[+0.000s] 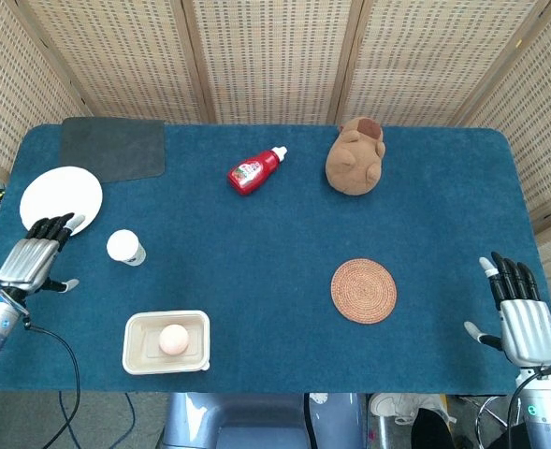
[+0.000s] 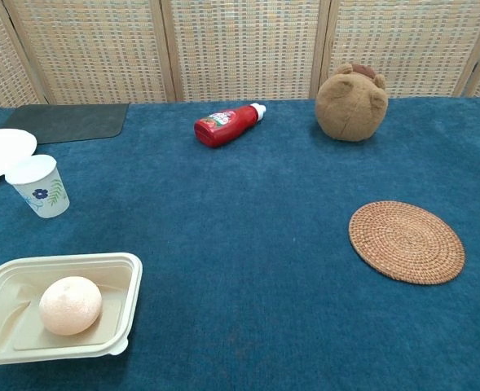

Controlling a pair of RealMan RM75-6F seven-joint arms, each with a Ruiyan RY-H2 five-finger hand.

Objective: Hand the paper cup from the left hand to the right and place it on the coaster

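The paper cup [image 1: 125,247] is standing upright on the table [image 1: 256,271], near the white plate [image 1: 60,196]. The left robot hand [image 1: 34,265] is hovering beside it, fingers spread, holding nothing. The coaster [image 1: 363,291] is lying well apart. The right robot hand [image 1: 520,313] is waiting spread, holding nothing.

Matt paper cup [image 2: 38,186], rough woven coaster [image 2: 407,242], blue cloth table [image 2: 248,212]

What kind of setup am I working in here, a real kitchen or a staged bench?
Most likely a staged test table, not a kitchen: a blue cloth-covered table backed by woven screen panels, with unrelated props laid out, among them a ketchup bottle, a plush toy and a paper cup.
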